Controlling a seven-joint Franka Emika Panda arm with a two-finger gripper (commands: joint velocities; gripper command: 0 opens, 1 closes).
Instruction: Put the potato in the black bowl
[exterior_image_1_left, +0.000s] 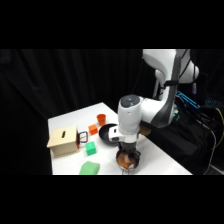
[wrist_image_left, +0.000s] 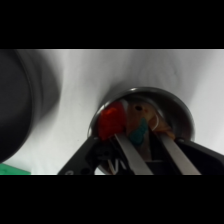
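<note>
My gripper (exterior_image_1_left: 127, 156) hangs straight down into a shiny metal bowl (exterior_image_1_left: 120, 164) near the table's front edge. An orange-brown lump in that bowl, the potato (exterior_image_1_left: 125, 159), sits right under the gripper. In the wrist view the gripper (wrist_image_left: 140, 137) is open, its two fingers (wrist_image_left: 129, 152) apart inside the metal bowl (wrist_image_left: 182, 112). The tan potato (wrist_image_left: 148, 116) lies just past the tips, among red and teal pieces in the bowl. The black bowl (exterior_image_1_left: 106, 134) stands close behind and left of the metal bowl, and shows as a dark rim (wrist_image_left: 22, 100) at the wrist view's left.
A wooden box (exterior_image_1_left: 63, 141) stands at the table's left. A small orange cup (exterior_image_1_left: 101, 118) and an orange block (exterior_image_1_left: 94, 130) sit behind the black bowl. A green block (exterior_image_1_left: 90, 148) and a larger green piece (exterior_image_1_left: 90, 167) lie at the front left.
</note>
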